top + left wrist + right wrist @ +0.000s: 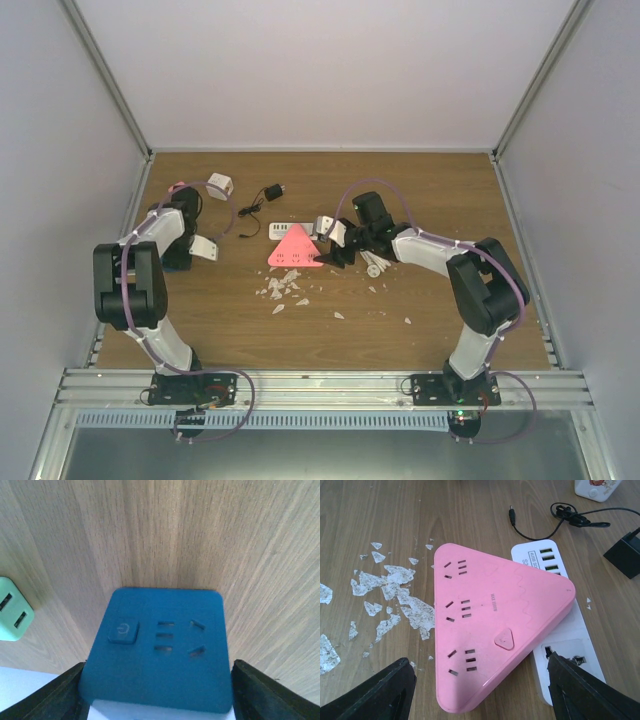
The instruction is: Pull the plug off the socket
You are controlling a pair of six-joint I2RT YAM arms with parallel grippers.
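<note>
Left gripper [157,671] first: its two black fingers [52,696] stand on either side of a blue socket block [165,645], right up against its edges, and whether they squeeze it or only touch it I cannot tell. The block faces up at the wrist camera, showing a power button and two sets of slots with nothing plugged in. Just off to one side a mint-green charger [11,611] lies on the wooden table [165,535], two ports showing, apart from the block.

Over to the right gripper [479,661]: jaws spread wide and holding nothing, the fingertips [380,692] hanging on either side of the near corner of a pink triangular power strip [490,610], with a gap on both sides. The pink strip lies flat, slots up, all of them bare, and it rests on top of a white power strip [572,645] that sticks out from under its far edge and corner.

And the plug: the black plug [624,556] lies loose on the wood beyond the white strip, apart from it and in no socket, its thin black cable [540,532] curling away across the table to a free end. From above, it sits between the two arms toward the back of the table, with a small white cube [220,185] further left.

White flakes [395,577] litter the wood beside the pink strip
</note>
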